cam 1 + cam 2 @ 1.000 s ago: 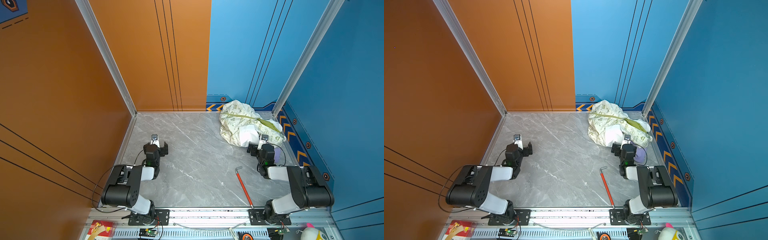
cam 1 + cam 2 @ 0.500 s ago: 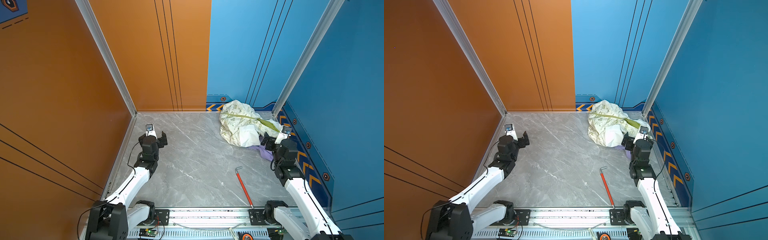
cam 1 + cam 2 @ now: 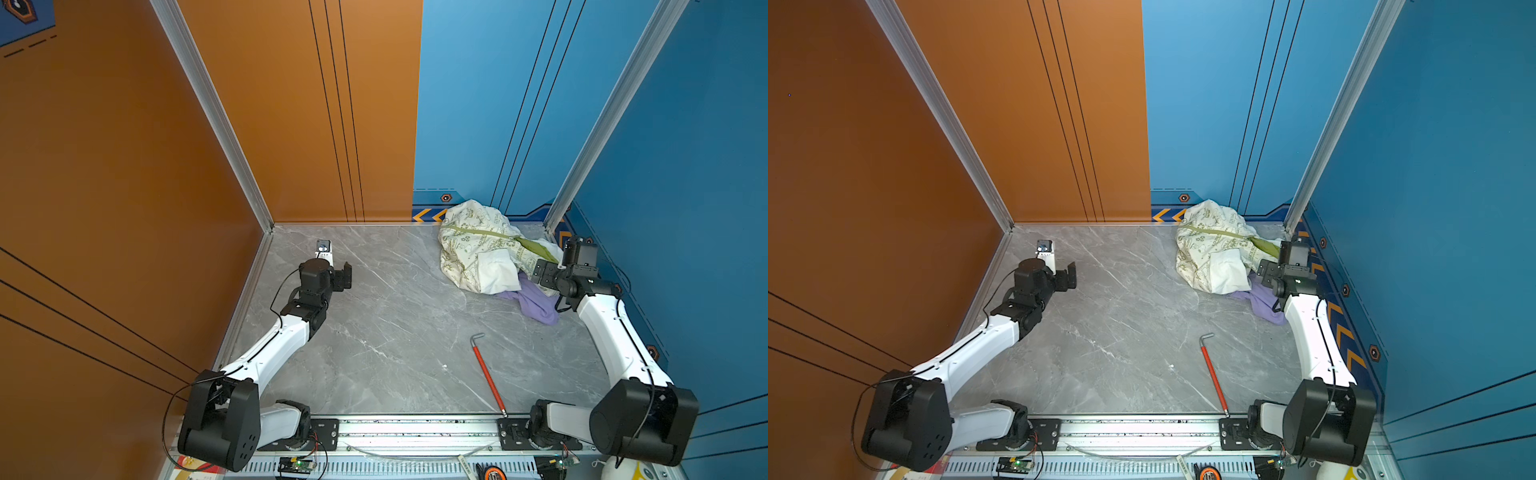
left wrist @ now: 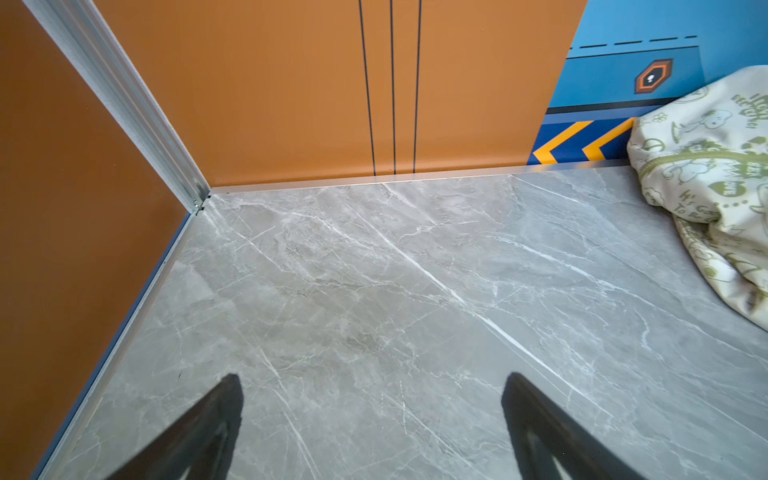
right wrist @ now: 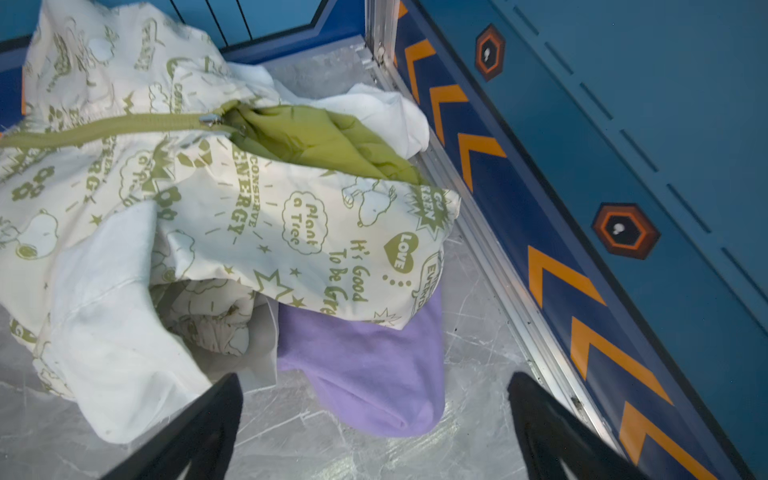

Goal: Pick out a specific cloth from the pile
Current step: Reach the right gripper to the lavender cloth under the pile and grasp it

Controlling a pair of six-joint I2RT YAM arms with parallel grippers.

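High top, low wrist views share the pile.

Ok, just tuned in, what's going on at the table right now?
Nothing is gripped yet. The right gripper, open, hangs just beside the pile in the far right corner. It faces the purple cloth, which sticks out from under the printed fabric onto the table. The left gripper, open and empty, hovers over bare table on the left, well away from the pile.

red-handled rod flat on grey marble floor | orange wall | blue wall
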